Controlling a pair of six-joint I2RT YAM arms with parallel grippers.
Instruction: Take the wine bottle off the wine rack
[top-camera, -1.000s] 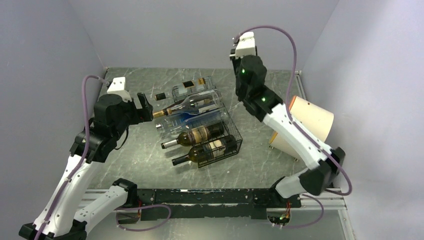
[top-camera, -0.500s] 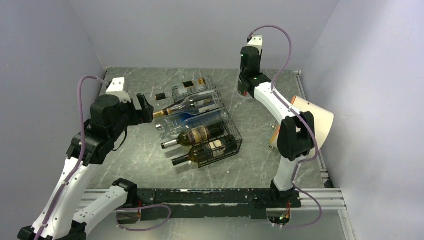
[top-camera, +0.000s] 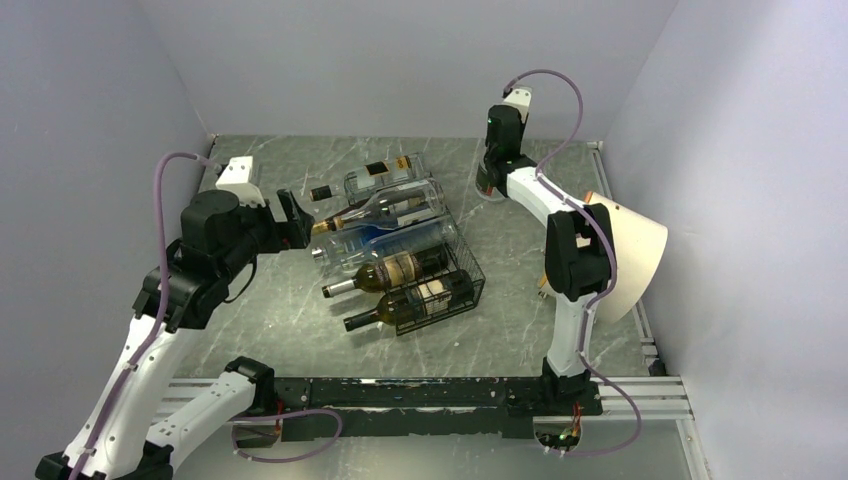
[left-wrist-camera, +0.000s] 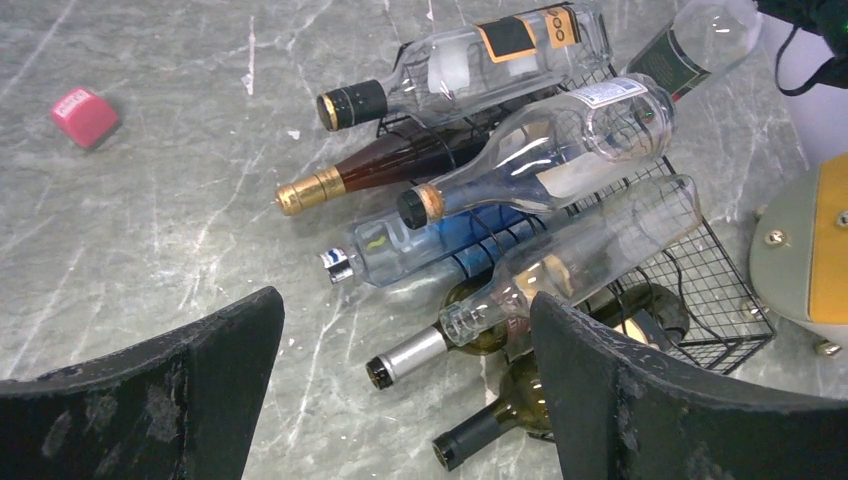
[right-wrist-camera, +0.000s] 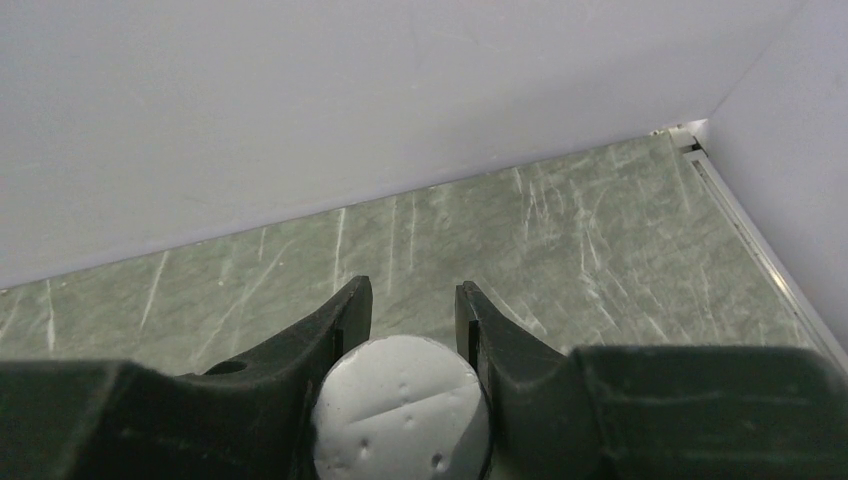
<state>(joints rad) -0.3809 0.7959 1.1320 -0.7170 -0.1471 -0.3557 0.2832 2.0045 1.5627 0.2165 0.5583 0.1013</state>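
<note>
The black wire wine rack (top-camera: 468, 287) (left-wrist-camera: 722, 300) lies mid-table with several bottles across it, necks pointing left. Two dark green wine bottles (top-camera: 402, 270) (left-wrist-camera: 470, 345) fill its near end; clear bottles (left-wrist-camera: 560, 150) are stacked over the rest. My left gripper (top-camera: 297, 216) (left-wrist-camera: 405, 300) is open and holds nothing, hovering just left of the bottle necks. My right gripper (top-camera: 490, 165) (right-wrist-camera: 412, 290) is at the back of the table, off the rack. It is shut on the grey cap (right-wrist-camera: 400, 400) of a clear bottle with a dark label (left-wrist-camera: 690, 45).
A beige cone-shaped shade (top-camera: 628, 250) (left-wrist-camera: 800, 250) lies right of the rack against the right arm. A small pink block (left-wrist-camera: 83, 113) sits on the table to the far left. The back wall is close behind my right gripper.
The right arm has come down from high above to the back of the table, stretching out toward the far wall. The left gripper has edged slightly right toward the bottle necks.
</note>
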